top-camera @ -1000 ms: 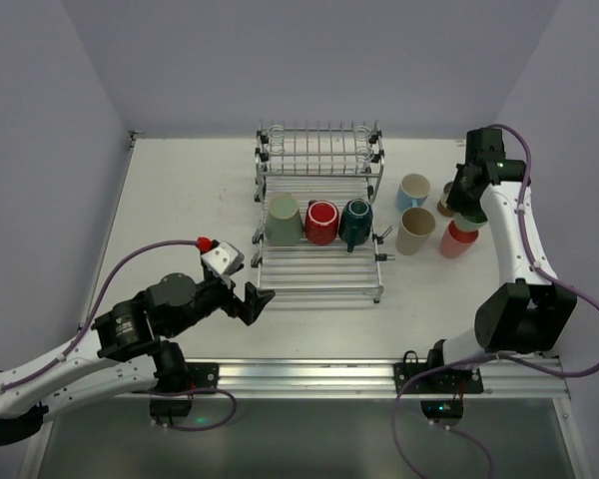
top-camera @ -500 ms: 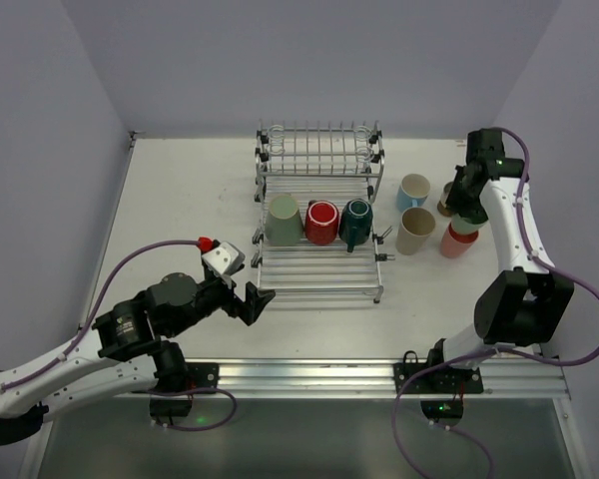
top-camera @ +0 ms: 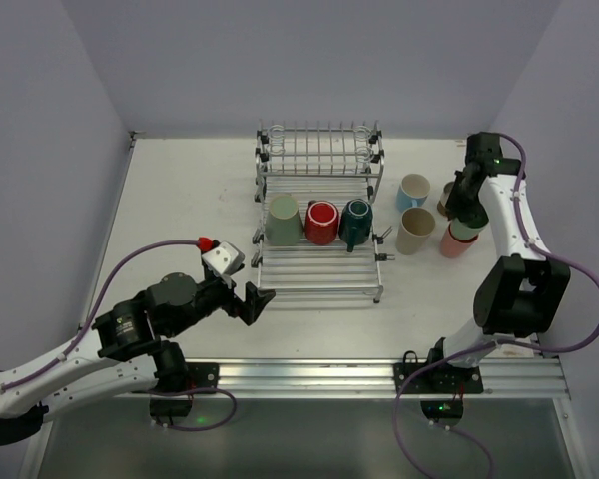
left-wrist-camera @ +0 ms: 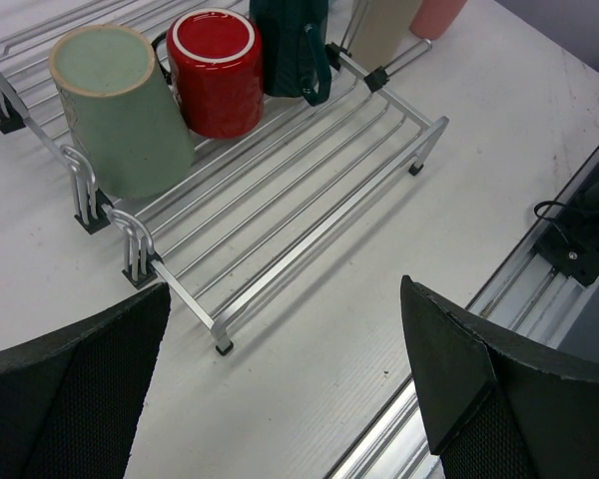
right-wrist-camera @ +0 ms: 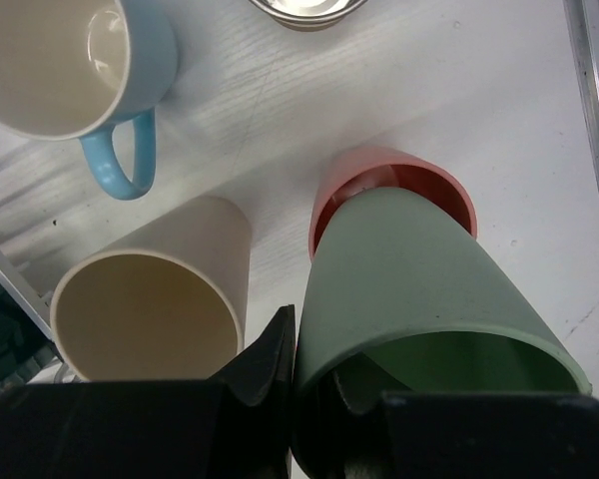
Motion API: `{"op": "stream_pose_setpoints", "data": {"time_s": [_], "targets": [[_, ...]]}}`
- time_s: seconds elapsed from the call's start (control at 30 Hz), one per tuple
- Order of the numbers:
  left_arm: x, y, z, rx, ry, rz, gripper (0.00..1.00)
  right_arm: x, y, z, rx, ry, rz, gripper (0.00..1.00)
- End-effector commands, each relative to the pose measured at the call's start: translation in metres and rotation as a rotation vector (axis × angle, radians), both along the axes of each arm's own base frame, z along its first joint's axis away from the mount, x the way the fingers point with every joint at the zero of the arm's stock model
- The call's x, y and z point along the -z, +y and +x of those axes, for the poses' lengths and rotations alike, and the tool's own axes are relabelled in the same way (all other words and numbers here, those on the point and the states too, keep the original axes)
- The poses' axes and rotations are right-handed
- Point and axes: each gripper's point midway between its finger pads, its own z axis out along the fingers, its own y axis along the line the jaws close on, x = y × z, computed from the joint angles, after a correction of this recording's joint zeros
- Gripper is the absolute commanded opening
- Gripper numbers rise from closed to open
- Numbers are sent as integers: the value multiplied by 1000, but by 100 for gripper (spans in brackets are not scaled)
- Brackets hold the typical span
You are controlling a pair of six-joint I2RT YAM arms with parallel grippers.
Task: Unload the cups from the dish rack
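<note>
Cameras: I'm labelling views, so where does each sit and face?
Top external: above and behind, facing down on the rack; left arm, right arm show.
Left wrist: low, facing the rack and red cup; open left gripper shows.
Right wrist: facing down; right gripper pinches mint cup over pink cup.
Shared: top and left wrist show the red cup.

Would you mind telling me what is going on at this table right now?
Two robot arms are unloading cups from the dish rack. The right gripper is shut on the rim of a mint green cup, whose base sits in the mouth of the pink cup on the table, beside the beige cup and light blue mug. The left gripper hovers open before the rack, empty. The sage green cup, red cup and dark teal mug are not yet unloaded.
</note>
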Motion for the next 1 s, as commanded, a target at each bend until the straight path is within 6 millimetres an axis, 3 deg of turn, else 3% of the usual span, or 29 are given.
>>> {"op": "stream_pose_setpoints", "data": {"time_s": [0.0,0.4,0.53,0.67,0.83,0.97], "targets": [[-5,0,0,16,-29,-8,100,7,1,-3,-34,26,15,0],[-2,-1,0,15,-25,0,100,22,0,2,-21,43,46,13],[-1,-1,1,12,-22,6,100,17,-3,4,-10,31,31,25],[2,-2,2,6,-17,18,100,-3,-6,9,3,-29,11,40],[7,-3,6,-10,-9,42,100,-39,0,10,-1,-145,26,45],[-3,-2,14,-59,-13,25,100,-77,12,10,-17,-308,63,56]]}}
